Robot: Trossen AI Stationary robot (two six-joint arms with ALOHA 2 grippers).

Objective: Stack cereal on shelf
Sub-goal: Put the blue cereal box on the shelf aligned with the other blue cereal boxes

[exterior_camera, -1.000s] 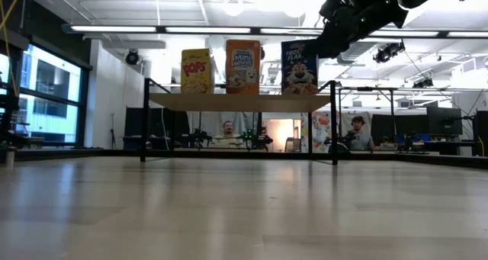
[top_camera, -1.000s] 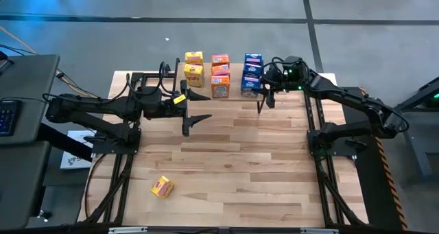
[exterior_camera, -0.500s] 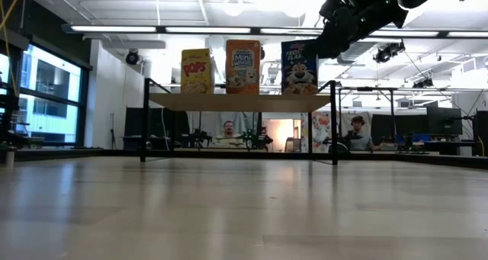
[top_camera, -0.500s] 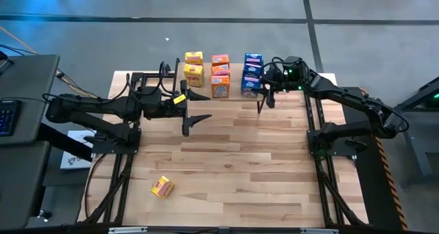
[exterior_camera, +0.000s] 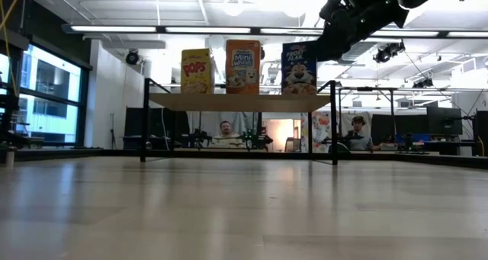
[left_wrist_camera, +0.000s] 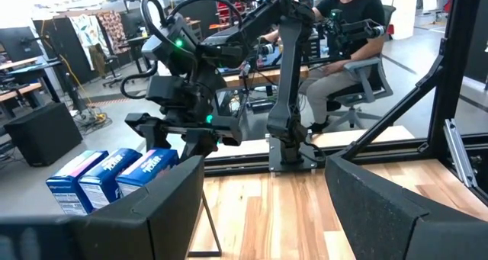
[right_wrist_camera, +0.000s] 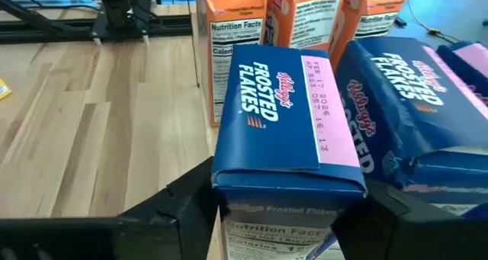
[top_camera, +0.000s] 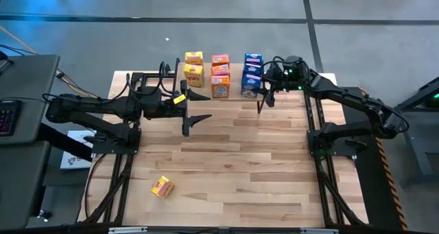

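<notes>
The right tool (right_wrist_camera: 278, 214) straddles a blue Frosted Flakes box (right_wrist_camera: 286, 130), its fingers apart either side.

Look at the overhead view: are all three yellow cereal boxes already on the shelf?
No: only two yellow boxes stand on the shelf, while a third yellow box lies on the table, near its front left.
</notes>
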